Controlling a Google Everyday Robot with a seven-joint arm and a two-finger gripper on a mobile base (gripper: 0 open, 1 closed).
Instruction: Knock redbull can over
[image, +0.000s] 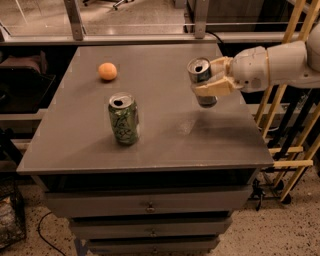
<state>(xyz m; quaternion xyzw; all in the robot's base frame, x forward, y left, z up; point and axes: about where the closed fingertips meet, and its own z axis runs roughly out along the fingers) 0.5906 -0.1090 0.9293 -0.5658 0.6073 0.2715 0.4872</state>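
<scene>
The redbull can (200, 71), slim with a silver open top, is held a little above the right part of the grey table (150, 145) and leans with its top to the left. My gripper (205, 78) reaches in from the right and is shut on the can at mid height. One finger (212, 90) crosses in front of the can and the other lies behind it. The can's lower part shows below the front finger, close to the tabletop.
A wider green patterned can (123, 119) stands upright left of centre, near the front. An orange ball (107, 71) lies at the back left. Wooden poles (280, 100) lean beside the table's right edge. Drawers (150, 206) sit under the top.
</scene>
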